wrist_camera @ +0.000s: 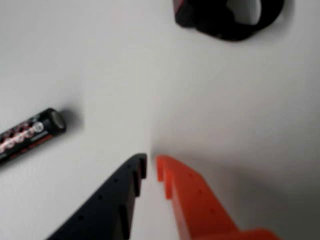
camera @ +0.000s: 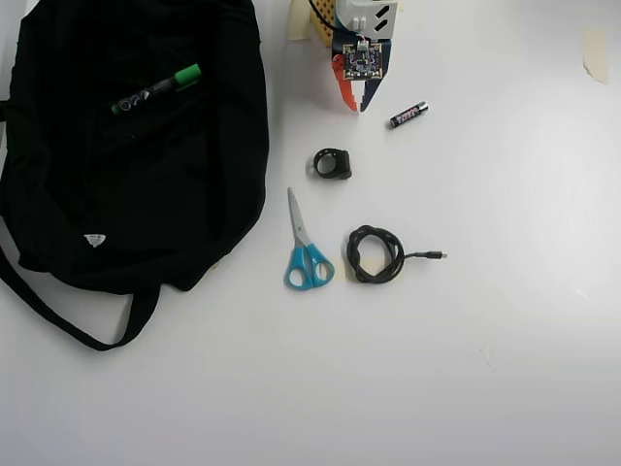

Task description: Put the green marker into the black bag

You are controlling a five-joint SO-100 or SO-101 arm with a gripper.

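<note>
Green marker (camera: 155,89) lies on top of the black bag (camera: 126,194) at upper left in the overhead view, cap toward the right; whether it sits inside an opening or just on the fabric can't be told. Tool (camera: 354,104) hangs empty at top centre over bare white worktop (camera: 485,340), tips nearly together with only a thin gap (wrist_camera: 150,167), arm cut off by the frame edge. Wrist view is blurry: battery (wrist_camera: 30,134) cropped at left, a black ring-shaped part (wrist_camera: 227,20) cropped at top; scissors (camera: 306,248) and coiled cable (camera: 376,254) show only from overhead.
</note>
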